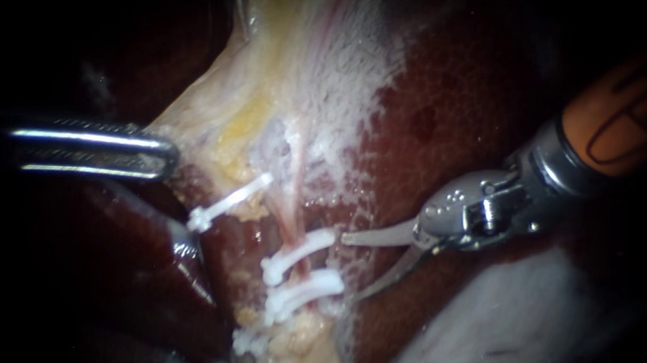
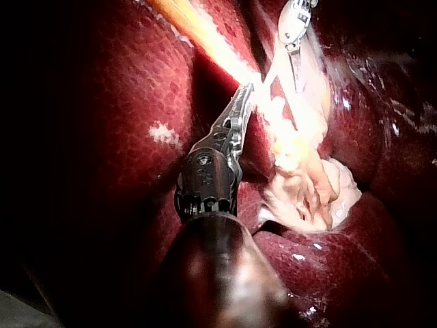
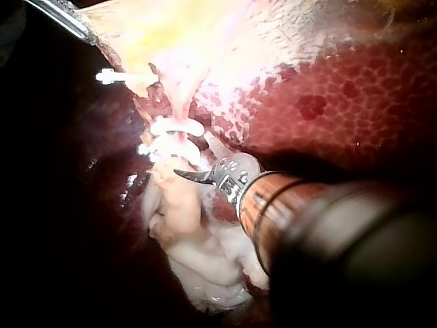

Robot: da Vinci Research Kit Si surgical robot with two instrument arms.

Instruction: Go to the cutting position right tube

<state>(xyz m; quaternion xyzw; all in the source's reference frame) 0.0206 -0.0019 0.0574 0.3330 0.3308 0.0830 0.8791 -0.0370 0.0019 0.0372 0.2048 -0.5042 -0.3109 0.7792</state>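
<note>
In the endoscope view the right tube (image 1: pixel 293 205) is a thin pink strand running down over pale tissue, with two white clips (image 1: pixel 299 251) (image 1: pixel 304 287) across it. My right instrument (image 1: pixel 350 266) comes in from the right with its curved blades open. Their tips lie just right of the two clips, and the tube is not between them. A third clip (image 1: pixel 230 203) sits on separate tissue further left. My left instrument (image 1: pixel 163 153) is shut on the edge of the pale gallbladder tissue (image 1: pixel 211 113). The right wrist view shows the blades (image 3: pixel 198 162) beside the clips (image 3: pixel 174 127).
Dark red liver (image 1: pixel 465 88) surrounds the field, with a pale glistening patch (image 1: pixel 504 312) under the right instrument's shaft. A fourth white clip (image 1: pixel 249 342) lies low among yellowish fatty tissue (image 1: pixel 301 343). In the left wrist view, my right instrument (image 2: pixel 295 41) is ahead of the left jaws (image 2: pixel 240 106).
</note>
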